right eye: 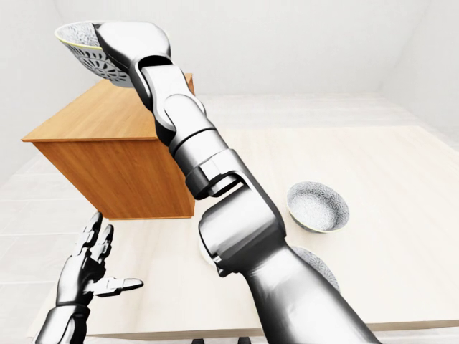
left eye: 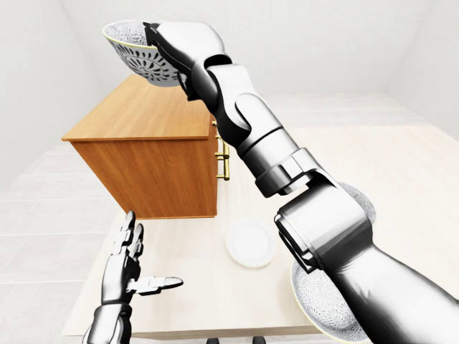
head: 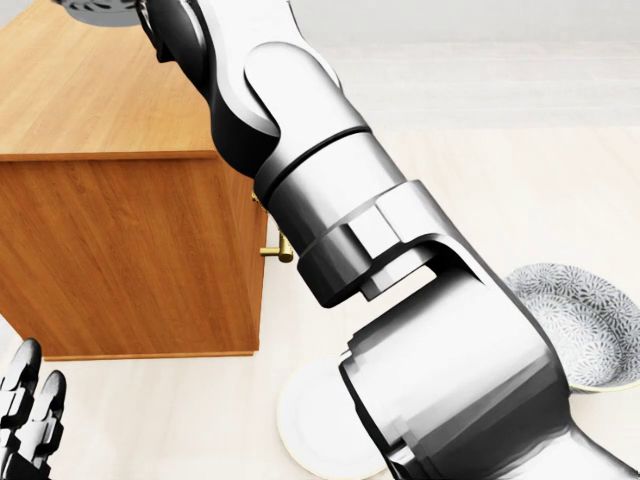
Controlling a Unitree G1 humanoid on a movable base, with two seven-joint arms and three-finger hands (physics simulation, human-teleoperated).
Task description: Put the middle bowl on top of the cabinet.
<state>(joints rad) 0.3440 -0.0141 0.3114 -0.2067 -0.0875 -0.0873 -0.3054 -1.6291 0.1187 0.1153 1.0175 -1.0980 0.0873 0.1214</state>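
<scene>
My right hand (left eye: 159,39) is shut on the rim of the middle bowl (left eye: 135,56), grey-patterned with a pale rim. It holds the bowl tilted, high in the air over the top of the wooden cabinet (left eye: 143,118) and clear of the wood. In the head view only the bowl's edge (head: 100,10) shows at the top left, above the cabinet (head: 110,90). My right arm crosses all views from lower right to upper left. The left hand (left eye: 133,254) hangs open and empty at the lower left, below the cabinet's side.
The cabinet stands on a cream table (left eye: 401,179); its brass handles (left eye: 225,161) are mostly behind my arm. A white plate (left eye: 251,242) lies below it. One patterned bowl (right eye: 318,206) sits to the right, another (left eye: 315,301) at the bottom, partly hidden. The table's near edge (left eye: 215,331) is close.
</scene>
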